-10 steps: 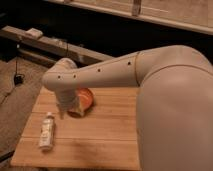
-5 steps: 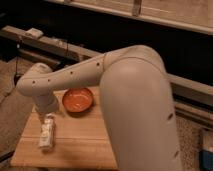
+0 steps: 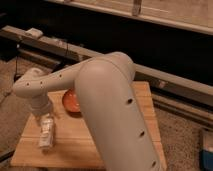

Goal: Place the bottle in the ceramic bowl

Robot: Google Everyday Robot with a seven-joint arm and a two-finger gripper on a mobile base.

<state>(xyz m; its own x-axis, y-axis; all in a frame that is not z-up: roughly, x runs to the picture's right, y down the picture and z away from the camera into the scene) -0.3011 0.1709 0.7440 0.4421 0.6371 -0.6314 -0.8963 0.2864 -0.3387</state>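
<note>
the robot's thick pale arm (image 3: 107,95) reaches across the wooden bench (image 3: 75,146) and bends down near the bench's left edge, as i see it. the hand (image 3: 45,119) hangs there, pointing down at the boards. it sits low over the bench, and i cannot tell whether it is spread or pressed together, because the wrist above hides it.

the bottle (image 3: 47,135) lies flat on the bench right under the hand. its far end reaches up to the hand and the rest stretches toward the bench's near edge. i cannot tell whether the hand touches it.

the ceramic bowl (image 3: 71,102) rests on the bench near the hand, off toward the middle of the boards. it is orange inside, and the arm covers part of it. the bottle is outside the bowl and apart from it.
</note>
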